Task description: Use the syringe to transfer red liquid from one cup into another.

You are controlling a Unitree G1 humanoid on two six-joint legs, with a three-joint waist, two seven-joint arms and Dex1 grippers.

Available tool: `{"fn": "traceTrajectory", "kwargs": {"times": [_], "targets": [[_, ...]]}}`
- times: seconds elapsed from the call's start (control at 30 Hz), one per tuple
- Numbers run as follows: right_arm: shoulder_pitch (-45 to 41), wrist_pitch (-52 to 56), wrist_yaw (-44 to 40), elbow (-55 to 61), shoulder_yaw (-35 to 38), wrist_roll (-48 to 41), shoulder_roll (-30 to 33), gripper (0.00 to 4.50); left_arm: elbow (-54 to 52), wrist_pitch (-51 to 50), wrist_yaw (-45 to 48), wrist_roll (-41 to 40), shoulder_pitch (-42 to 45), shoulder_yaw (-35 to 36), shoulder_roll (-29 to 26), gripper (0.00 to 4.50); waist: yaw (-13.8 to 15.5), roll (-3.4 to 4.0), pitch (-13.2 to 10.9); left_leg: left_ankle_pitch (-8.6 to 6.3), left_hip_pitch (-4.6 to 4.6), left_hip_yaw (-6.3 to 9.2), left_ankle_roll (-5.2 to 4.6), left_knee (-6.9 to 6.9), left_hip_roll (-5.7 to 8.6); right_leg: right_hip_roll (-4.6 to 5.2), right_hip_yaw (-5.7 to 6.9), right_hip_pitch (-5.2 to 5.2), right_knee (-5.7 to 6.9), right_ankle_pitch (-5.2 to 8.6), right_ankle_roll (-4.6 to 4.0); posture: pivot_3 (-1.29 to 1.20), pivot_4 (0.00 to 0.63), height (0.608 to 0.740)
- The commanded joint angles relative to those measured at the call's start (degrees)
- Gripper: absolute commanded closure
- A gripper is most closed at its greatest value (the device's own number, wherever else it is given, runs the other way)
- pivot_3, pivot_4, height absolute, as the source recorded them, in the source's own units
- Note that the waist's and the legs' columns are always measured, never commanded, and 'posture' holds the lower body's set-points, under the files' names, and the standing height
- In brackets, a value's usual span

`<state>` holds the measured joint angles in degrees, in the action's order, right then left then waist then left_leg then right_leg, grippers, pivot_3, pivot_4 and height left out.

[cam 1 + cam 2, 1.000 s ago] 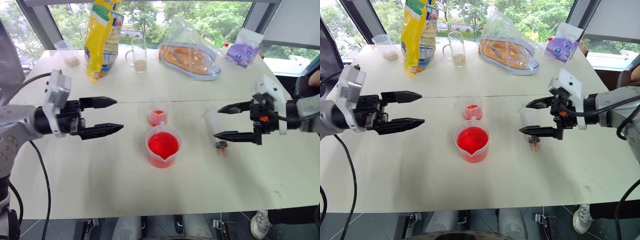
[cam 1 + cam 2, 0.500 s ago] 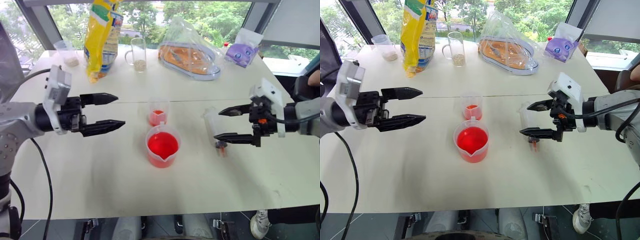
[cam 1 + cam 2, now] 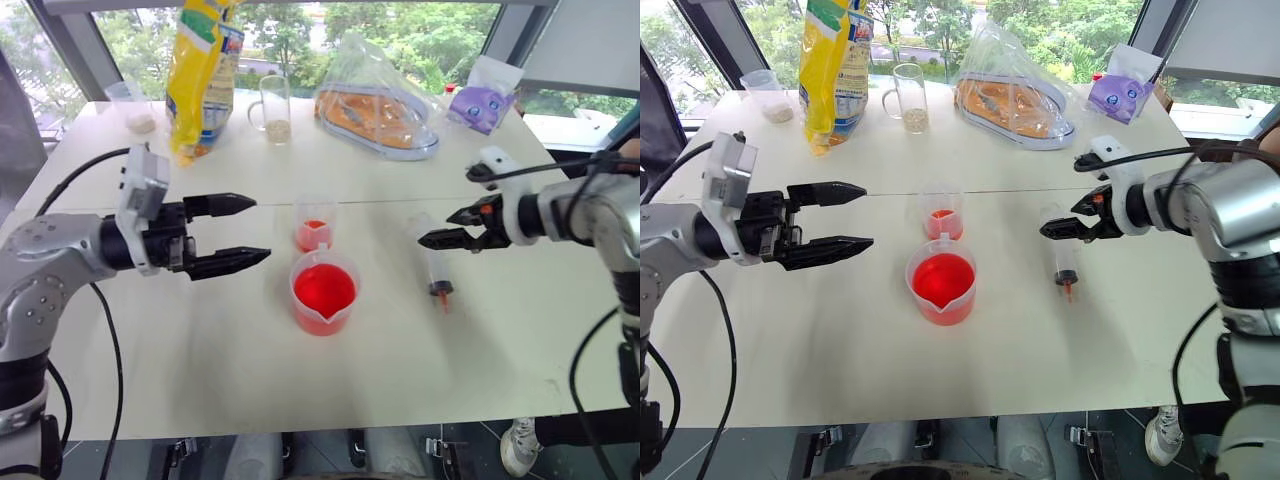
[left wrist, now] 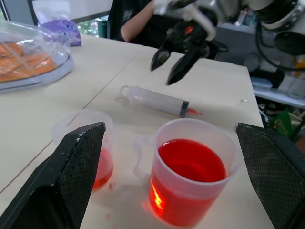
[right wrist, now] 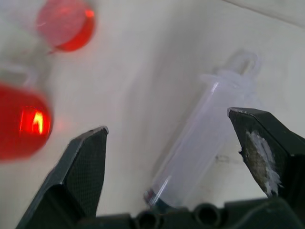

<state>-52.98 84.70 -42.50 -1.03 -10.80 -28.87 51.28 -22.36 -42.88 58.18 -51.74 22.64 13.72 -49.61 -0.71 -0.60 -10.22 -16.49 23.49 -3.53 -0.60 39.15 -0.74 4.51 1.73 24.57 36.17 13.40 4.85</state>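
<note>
The syringe lies flat on the white table, right of the cups, its red-tinted tip toward the front edge. My right gripper hangs open just above its plunger end, angled down; in the right wrist view the barrel lies between and below the open fingers, untouched. The wide beaker holds the red liquid and stands at the table's middle. Just behind it the small clear cup has a little red in its bottom. My left gripper is open and empty, level, left of both cups.
Along the table's far side stand a yellow bag, a handled glass mug of grains, a clear cup of beige grains, a clear bag with orange contents and a purple pouch. A person sits beyond the table's right end.
My right gripper has swung forward and down, rolling from level to point down at the syringe's plunger end. My left gripper has edged slightly toward the cups.
</note>
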Motion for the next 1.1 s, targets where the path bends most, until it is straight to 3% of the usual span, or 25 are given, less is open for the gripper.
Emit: {"fn": "traceTrajectory", "kwargs": {"times": [0.03,0.4,0.83,0.93,1.07,1.1], "targets": [[-4.8,6.3,4.7,-5.6,0.2,3.0,-3.0,0.12,-1.8,1.6,-0.7,0.4,-0.5,0.3,0.6,0.0,0.1,0.0,0.0,0.0,0.0,0.0,0.0,0.0,0.0,0.0,0.0,0.0,0.01,-0.05,0.08,0.0,0.15,0.74],[-7.9,5.3,7.3,-15.0,-6.2,6.0,-7.9,0.12,-3.4,3.4,-2.1,1.6,-3.2,0.8,1.2,0.0,-0.2,0.0,0.0,-0.04,0.04,0.02,-0.07,-0.01,0.06,0.01,0.01,0.0,-0.01,-0.07,0.11,0.0,0.15,0.74],[-7.2,3.9,7.4,-20.1,-7.9,8.2,-11.9,0.12,-4.0,3.6,-2.6,1.7,-4.5,2.3,-0.2,0.0,-0.1,0.0,0.0,-0.04,0.04,0.02,-0.07,-0.01,0.05,0.0,0.02,0.0,0.01,-0.07,0.12,0.0,0.15,0.74],[-6.6,3.1,7.4,-20.5,-8.7,8.6,-12.3,0.91,-3.9,3.6,-2.6,1.7,-4.4,2.4,-0.3,0.0,-0.1,0.0,0.0,-0.04,0.04,0.02,-0.07,-0.01,0.05,0.0,0.02,0.0,0.01,-0.07,0.12,0.0,0.15,0.74],[-5.2,3.0,7.6,-20.0,-9.0,8.9,-13.0,2.81,-3.6,3.5,-2.8,1.0,-3.9,2.7,0.0,0.0,-0.1,-0.03,0.0,-0.04,0.03,0.03,-0.07,-0.01,0.05,0.0,0.02,0.0,0.01,-0.07,0.12,0.0,0.15,0.74],[-4.9,3.1,7.7,-19.8,-8.8,9.0,-13.1,3.03,-3.5,3.5,-2.7,1.0,-3.9,2.7,0.0,0.0,-0.1,-0.07,0.0,-0.04,0.03,0.03,-0.07,-0.01,0.05,-0.01,0.02,-0.01,0.01,-0.07,0.12,0.0,0.15,0.74]]}}
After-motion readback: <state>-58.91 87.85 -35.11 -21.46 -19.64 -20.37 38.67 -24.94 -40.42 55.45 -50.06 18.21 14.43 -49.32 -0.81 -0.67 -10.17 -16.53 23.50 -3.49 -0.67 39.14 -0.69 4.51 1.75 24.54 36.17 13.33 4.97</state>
